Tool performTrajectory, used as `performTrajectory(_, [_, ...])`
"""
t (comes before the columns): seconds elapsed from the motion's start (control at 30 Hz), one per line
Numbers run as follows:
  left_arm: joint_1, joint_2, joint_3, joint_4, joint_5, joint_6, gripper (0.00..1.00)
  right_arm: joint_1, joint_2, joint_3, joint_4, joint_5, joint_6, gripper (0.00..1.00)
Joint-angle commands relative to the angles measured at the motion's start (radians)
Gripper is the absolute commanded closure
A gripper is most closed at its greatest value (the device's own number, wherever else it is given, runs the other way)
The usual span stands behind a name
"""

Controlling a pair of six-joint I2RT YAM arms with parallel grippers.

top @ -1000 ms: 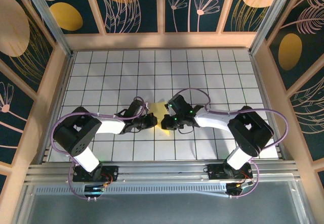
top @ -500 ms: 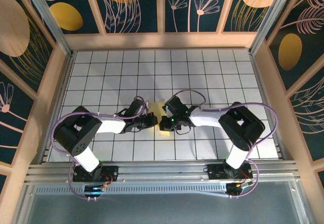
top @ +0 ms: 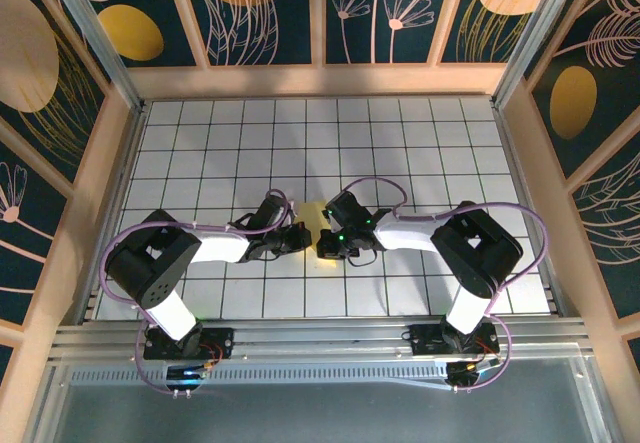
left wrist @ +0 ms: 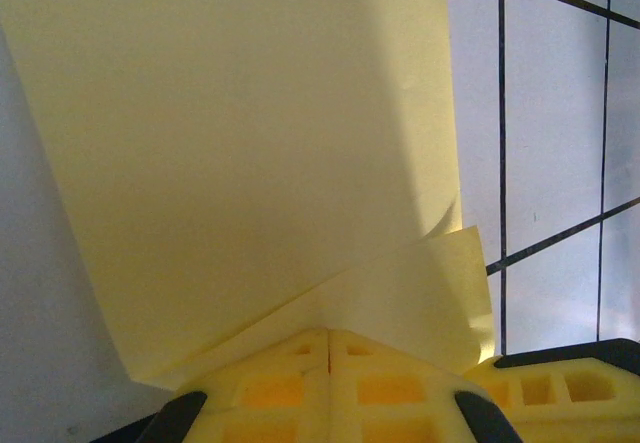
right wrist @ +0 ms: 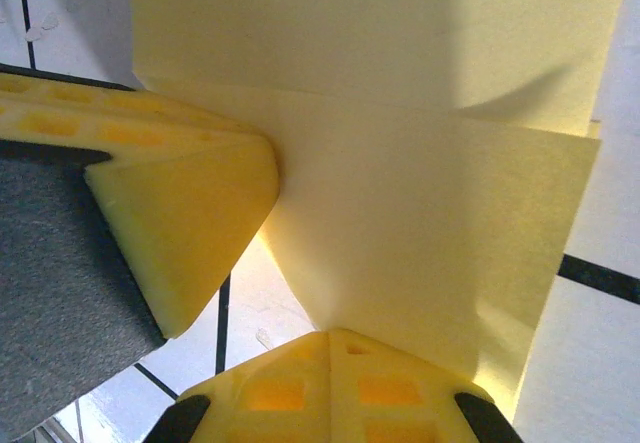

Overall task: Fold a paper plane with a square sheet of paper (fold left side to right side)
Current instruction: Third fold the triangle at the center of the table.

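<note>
Yellow square sheet of paper (top: 312,213) in left tool (top: 305,238) and right tool (top: 322,243) pinch, white tiles (top: 400,163) below

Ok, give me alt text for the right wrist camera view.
A creased yellow square sheet of paper is held over the white grid table, one flap folded over. The shut right gripper meets its edge at the bottom of the frame, and the left gripper touches it from the left.
</note>
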Motion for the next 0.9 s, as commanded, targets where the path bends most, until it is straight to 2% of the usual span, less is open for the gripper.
performTrajectory(0.0, [0.003, 0.035, -0.005, -0.112, -0.065, 0.023, 1.0, 0.002, 0.009, -0.013, -0.098, 0.038, -0.013, 1.0])
performTrajectory(0.87, [0.002, 0.034, 0.013, -0.13, -0.071, 0.033, 1.0, -0.051, -0.164, -0.181, -0.206, 0.006, -0.034, 1.0])
